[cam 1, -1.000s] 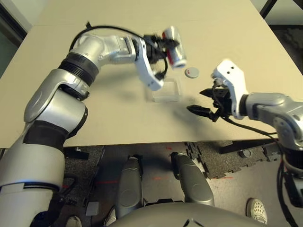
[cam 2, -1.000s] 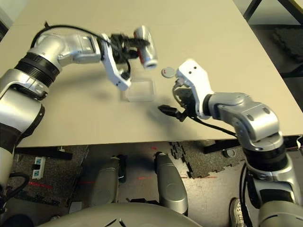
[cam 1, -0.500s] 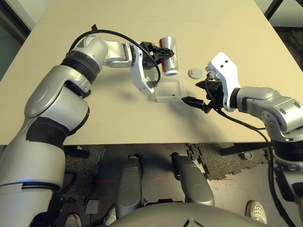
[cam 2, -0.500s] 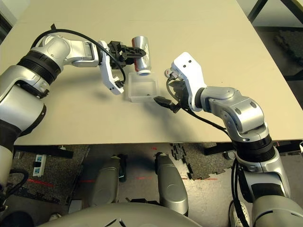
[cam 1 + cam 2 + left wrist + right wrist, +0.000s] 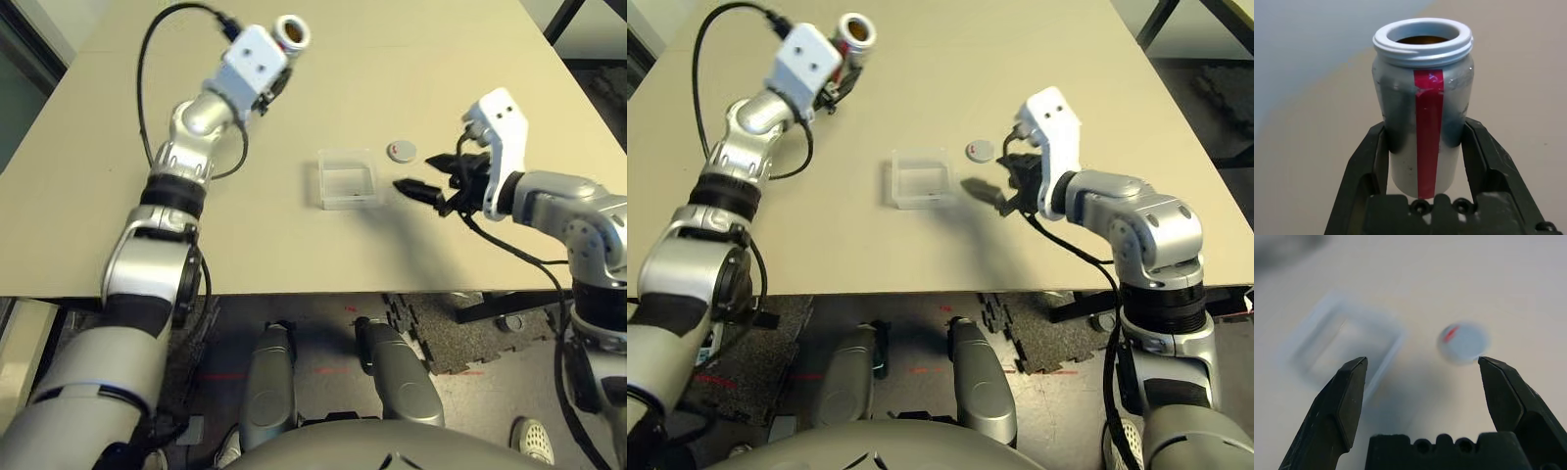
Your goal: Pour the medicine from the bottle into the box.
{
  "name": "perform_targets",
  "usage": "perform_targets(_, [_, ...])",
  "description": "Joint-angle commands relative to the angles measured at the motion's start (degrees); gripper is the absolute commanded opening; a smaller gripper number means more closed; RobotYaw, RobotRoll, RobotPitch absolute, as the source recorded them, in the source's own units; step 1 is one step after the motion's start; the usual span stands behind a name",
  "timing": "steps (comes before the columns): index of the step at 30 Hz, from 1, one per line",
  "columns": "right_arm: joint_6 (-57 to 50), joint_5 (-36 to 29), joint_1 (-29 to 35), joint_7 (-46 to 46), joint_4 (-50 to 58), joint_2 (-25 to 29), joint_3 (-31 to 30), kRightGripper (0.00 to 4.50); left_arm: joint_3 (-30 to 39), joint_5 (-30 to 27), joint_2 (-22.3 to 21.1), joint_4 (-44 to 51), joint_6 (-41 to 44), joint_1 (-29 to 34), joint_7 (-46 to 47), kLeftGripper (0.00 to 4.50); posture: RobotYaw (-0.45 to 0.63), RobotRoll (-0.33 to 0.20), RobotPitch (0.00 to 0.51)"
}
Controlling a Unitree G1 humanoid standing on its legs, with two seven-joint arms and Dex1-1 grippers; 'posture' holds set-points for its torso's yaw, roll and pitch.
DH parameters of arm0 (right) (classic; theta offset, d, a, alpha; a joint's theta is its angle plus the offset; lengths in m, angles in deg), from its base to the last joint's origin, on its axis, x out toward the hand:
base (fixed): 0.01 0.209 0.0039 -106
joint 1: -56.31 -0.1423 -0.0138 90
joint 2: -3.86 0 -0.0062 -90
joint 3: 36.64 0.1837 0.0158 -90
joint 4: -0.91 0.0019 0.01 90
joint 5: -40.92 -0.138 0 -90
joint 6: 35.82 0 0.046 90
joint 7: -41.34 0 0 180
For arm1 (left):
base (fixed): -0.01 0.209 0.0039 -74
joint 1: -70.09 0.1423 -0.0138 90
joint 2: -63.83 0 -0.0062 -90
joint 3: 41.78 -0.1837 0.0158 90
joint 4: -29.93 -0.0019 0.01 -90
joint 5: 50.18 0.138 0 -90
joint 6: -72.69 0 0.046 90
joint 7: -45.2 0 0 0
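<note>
My left gripper is shut on the bottle, a silvery cylinder with a red stripe. The bottle has no cap on, and its open mouth points up toward the head camera, high over the table's far left. On the table's middle lies the clear box. The grey cap with a red mark rests just right of the box. Right of the box hovers my right gripper, open, with the box and the cap ahead of it. The medicine is too small to make out.
The beige table spreads wide to the left and behind the box. Its front edge runs just below the box, and its right edge drops off near my right forearm.
My left arm has swung the bottle from its tilted pose over the box up and away to the far left, mouth now upward. The right gripper has drawn back from the box's near right corner.
</note>
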Motion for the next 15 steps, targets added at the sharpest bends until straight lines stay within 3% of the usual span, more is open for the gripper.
perform_targets(1, [7.0, 2.6, -1.7, 6.8, -5.6, -4.1, 4.1, 4.50, 3.5, -5.1, 3.4, 9.0, 8.4, 5.0, 4.1, 2.31, 0.03, 0.000, 0.198])
perform_targets(8, [20.2, 7.7, -1.3, 13.9, -13.1, -7.9, 5.0, 4.50, 5.7, -8.3, 7.7, 13.9, 12.6, 10.5, 8.3, 2.31, 0.04, 0.000, 0.202])
perform_targets(15, [24.1, 8.3, -0.1, 15.5, -14.4, -9.0, 4.5, 4.50, 4.0, -7.0, 7.2, 10.5, 9.3, 14.0, 7.1, 2.31, 0.03, 0.000, 0.210])
